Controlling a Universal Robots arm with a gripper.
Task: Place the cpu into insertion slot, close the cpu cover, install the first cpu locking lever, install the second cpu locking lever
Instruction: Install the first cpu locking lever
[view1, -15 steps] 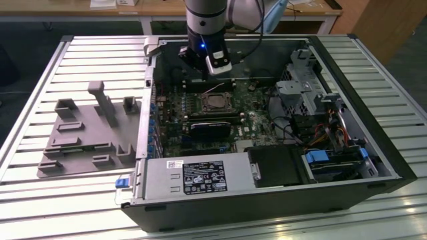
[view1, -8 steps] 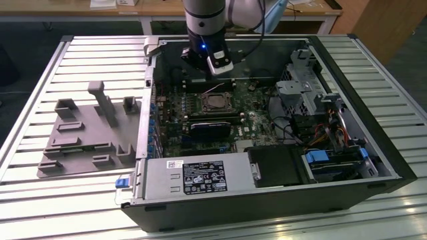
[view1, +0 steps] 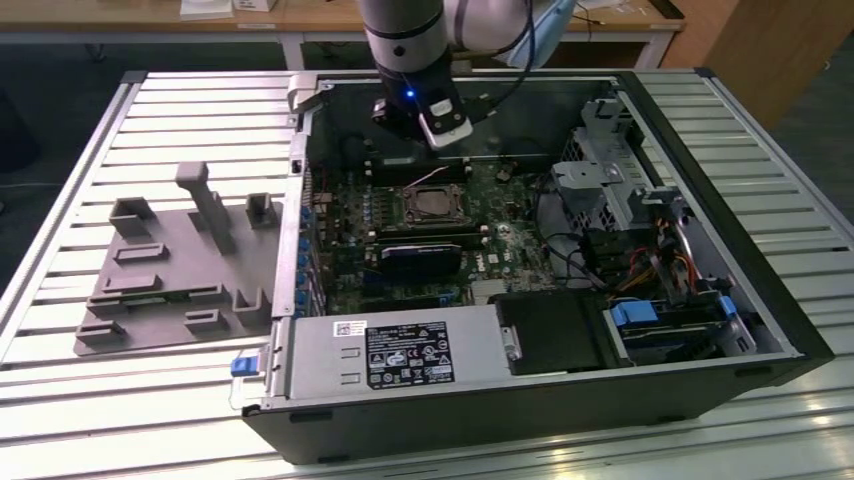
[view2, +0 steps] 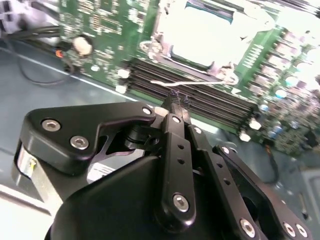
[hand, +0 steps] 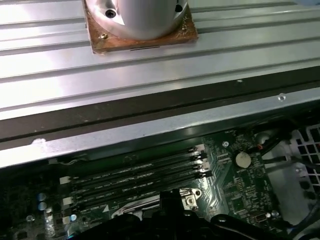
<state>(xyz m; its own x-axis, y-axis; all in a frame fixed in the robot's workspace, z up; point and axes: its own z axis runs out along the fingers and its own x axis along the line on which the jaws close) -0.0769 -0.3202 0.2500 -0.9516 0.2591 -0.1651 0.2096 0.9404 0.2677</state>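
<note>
My gripper (view2: 175, 98) hangs inside the open computer case (view1: 787, 330), over the memory slots (view2: 200, 97) beside the insertion slot (view1: 430, 206). Its black fingers are pressed together, shut, with nothing visibly between them. The tips sit just short of a thin silvery locking lever (view2: 200, 80) that runs along the socket's edge. The cpu (view2: 212, 30) lies in the slot, its metal top glaring bright. The cpu cover (view2: 165, 42) seems to lie flat around it. In the exterior view the gripper (view1: 430, 160) is just behind the socket, where a thin lever (view1: 434, 179) sticks up.
A grey fixture plate (view1: 174, 270) lies on the slatted table at the exterior view's left. Inside the case are a black fan card (view1: 420, 262), a power supply (view1: 387, 355), a drive cage (view1: 614, 190) and cables (view1: 627, 270). A coin cell (hand: 243, 159) sits near the memory slots (hand: 140, 175).
</note>
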